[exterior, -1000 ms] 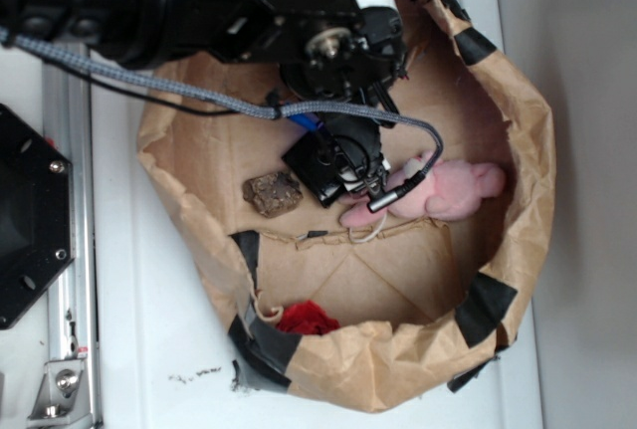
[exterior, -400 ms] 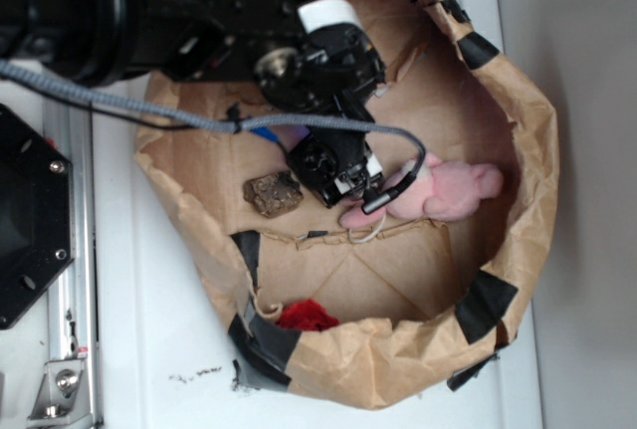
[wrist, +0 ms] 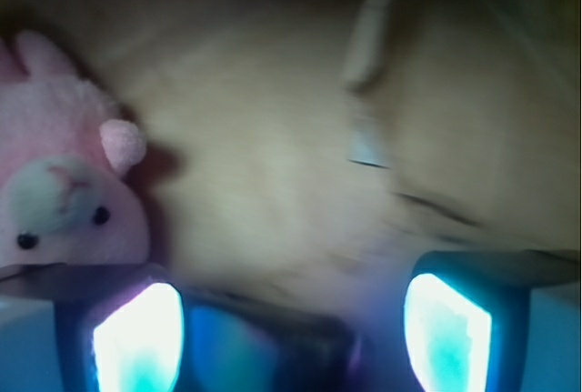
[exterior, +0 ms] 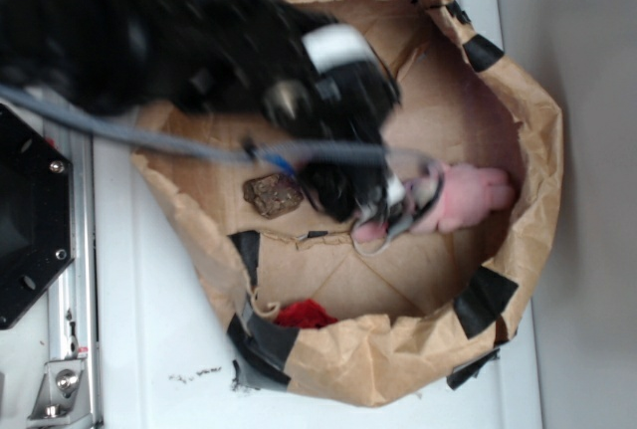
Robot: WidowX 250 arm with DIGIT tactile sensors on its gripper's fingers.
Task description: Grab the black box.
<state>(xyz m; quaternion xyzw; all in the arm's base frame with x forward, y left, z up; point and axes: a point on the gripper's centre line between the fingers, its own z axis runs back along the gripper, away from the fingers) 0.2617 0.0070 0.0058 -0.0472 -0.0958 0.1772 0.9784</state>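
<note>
- Since the earlier frames the arm [exterior: 199, 51] has swung and is now smeared with motion blur, and the pink plush toy [exterior: 473, 195] lies a little further toward the bag's right wall.
- From the exterior view, the gripper [exterior: 373, 205] hangs over the middle of the paper bag's [exterior: 528, 101] floor, hiding most of the black box [exterior: 328, 190]; only a dark shape shows just right of the brown block [exterior: 272, 194].
- Only the wrist view shows the two fingers [wrist: 136, 337] standing apart, glowing blue-white, with a dark glossy slab, the black box [wrist: 264, 351], low between them at the bottom edge. Whether they touch it I cannot tell.
- That same view shows the plush toy's face [wrist: 64, 201] at the left edge, beside the left finger.
- A red object [exterior: 304, 316] sits near the bag's front wall, partly cut off by the rim.
- Black tape patches [exterior: 483, 300] mend the bag, which rests on a white surface [exterior: 149, 339] with a metal rail [exterior: 70, 200] on the left.
</note>
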